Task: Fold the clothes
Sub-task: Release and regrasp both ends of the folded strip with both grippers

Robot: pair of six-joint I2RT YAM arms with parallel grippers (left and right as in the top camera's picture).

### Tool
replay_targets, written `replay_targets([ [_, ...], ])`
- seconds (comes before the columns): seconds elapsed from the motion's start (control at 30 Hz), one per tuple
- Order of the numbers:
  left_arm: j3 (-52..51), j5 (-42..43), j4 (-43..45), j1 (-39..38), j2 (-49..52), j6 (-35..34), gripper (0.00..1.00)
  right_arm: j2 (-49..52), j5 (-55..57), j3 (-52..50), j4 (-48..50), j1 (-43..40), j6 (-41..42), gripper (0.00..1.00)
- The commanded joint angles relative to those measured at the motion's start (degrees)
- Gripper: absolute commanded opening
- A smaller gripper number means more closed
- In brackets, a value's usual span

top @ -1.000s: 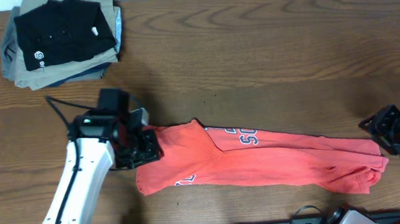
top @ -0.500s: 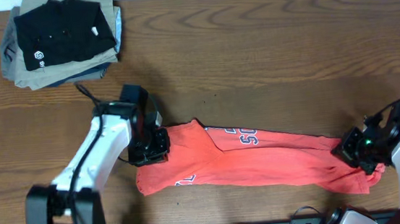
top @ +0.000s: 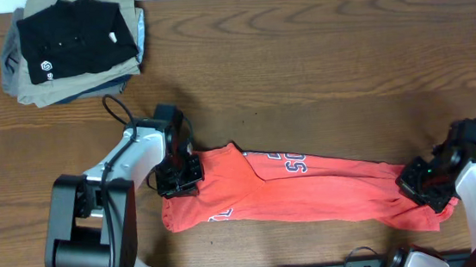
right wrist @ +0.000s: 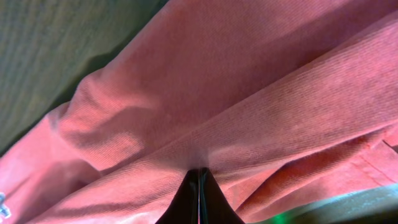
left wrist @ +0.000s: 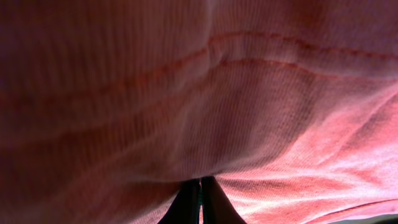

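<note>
**Both ends of the shirt pinched now**

Compared with a second ago, the left end effector [top: 179, 175] has been brought in over one corner of the T-shirt [top: 312, 192] and clamped shut on the cloth. The right end effector [top: 421, 182] has been swung in from off the fabric and closed on the opposite end. The T-shirt is laid out rumpled on the counter [top: 318, 66] between the two. Both wrist views are filled with red cloth, with only dark pinched tips showing. The lettering is partly folded under. A stack of folded garments [top: 75, 44] sits well apart, beyond the left end effector.

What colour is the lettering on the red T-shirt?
Navy blue, edged in white. The lettering on the T-shirt shows best in the overhead view.
</note>
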Motion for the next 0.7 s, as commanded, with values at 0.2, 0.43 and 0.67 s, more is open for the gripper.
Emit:
replay_targets([
  [0.2,-1.22,-9.86,0.81,4.5,2.71,-4.83,0.06,6.82,7.78,-0.2,3.3,5.46,6.29,0.04],
  [0.43,-1.31,-13.62,0.87,12.33,2.71,-5.75,0.06,14.84,7.76,-0.2,6.58,5.92,6.43,0.01],
  [0.67,-1.31,-15.19,0.92,21.38,2.71,-5.92,0.06,17.09,7.06,-0.09,8.9,9.31,6.43,0.04],
])
